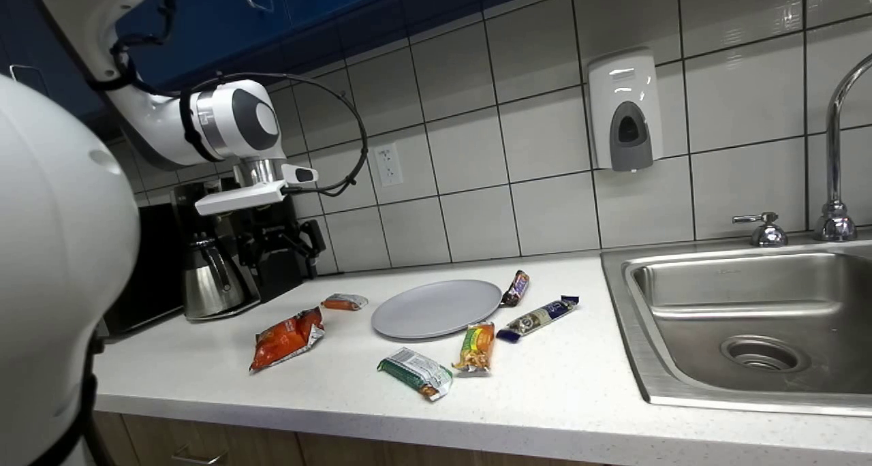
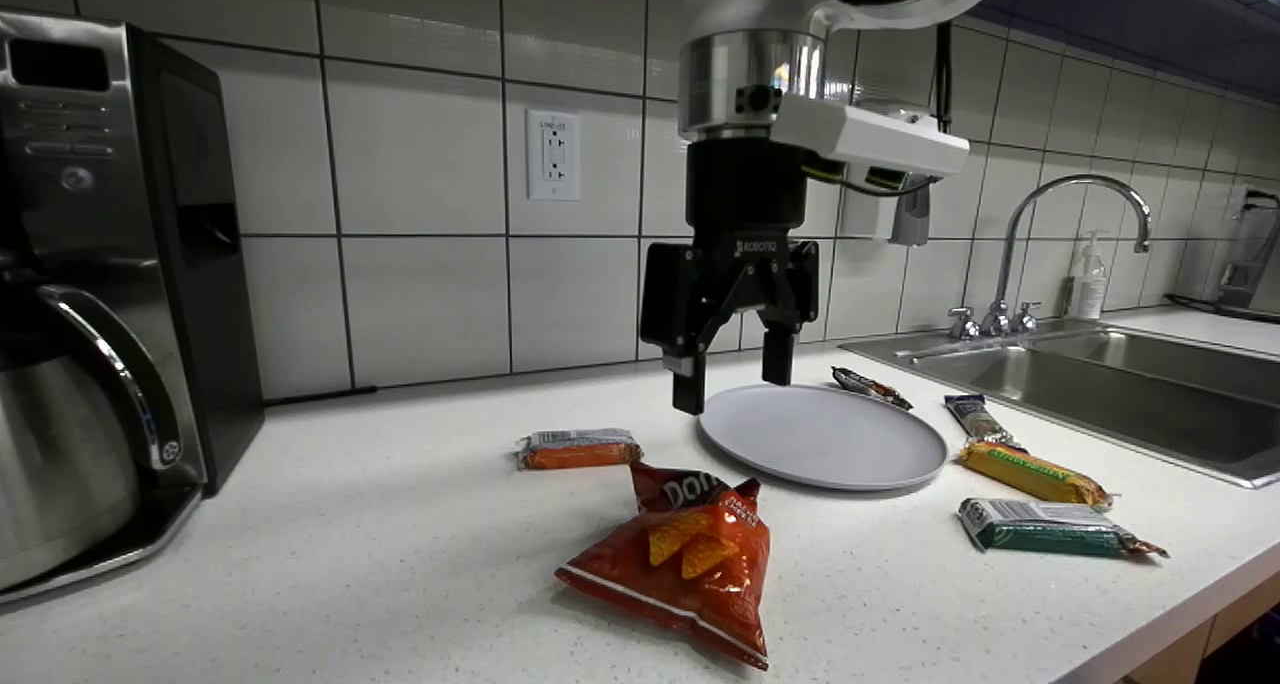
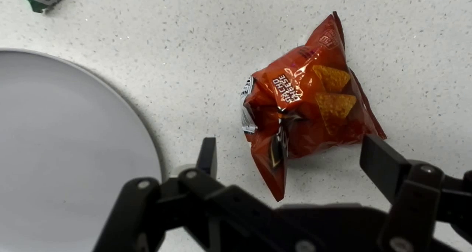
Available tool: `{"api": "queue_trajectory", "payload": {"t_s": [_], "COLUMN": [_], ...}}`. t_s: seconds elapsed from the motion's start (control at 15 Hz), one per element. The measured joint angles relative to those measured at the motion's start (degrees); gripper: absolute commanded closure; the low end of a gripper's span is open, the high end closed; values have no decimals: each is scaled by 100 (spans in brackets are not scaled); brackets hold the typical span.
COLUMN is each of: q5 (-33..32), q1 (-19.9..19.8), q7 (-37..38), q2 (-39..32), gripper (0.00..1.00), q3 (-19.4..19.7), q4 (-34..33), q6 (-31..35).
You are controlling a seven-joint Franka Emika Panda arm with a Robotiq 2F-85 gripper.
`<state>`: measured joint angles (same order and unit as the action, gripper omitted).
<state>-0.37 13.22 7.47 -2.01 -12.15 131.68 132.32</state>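
Wrist view: the gripper [image 3: 290,149] hung empty — jaws spread wide. The red chip bag [image 3: 308,104] lay below it, the grey plate [image 3: 73,145] off to one side.

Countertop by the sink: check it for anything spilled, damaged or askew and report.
The red chip bag looks crumpled, with one end bent up, though no tear or spill shows. The wrapped snack bars lie at mismatched angles beside the gray plate, which sits flat and shows no visible damage.
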Motion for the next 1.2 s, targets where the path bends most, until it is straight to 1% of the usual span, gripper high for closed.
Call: {"api": "queue_trajectory", "payload": {"t_s": [0.2, 0.6, 0.87, 1.2], "q5": [-2, -245, -510, -1230], "q1": [4, 124, 237, 466], "q7": [470, 1977, 3402, 5313], "q2": [-48, -352, -690, -977], "gripper": [0, 0, 0, 0], "q3": [-1, -6, 24, 240], "q4": [-1, -184, -492, -842], "q6": [82, 217, 251, 284]}}
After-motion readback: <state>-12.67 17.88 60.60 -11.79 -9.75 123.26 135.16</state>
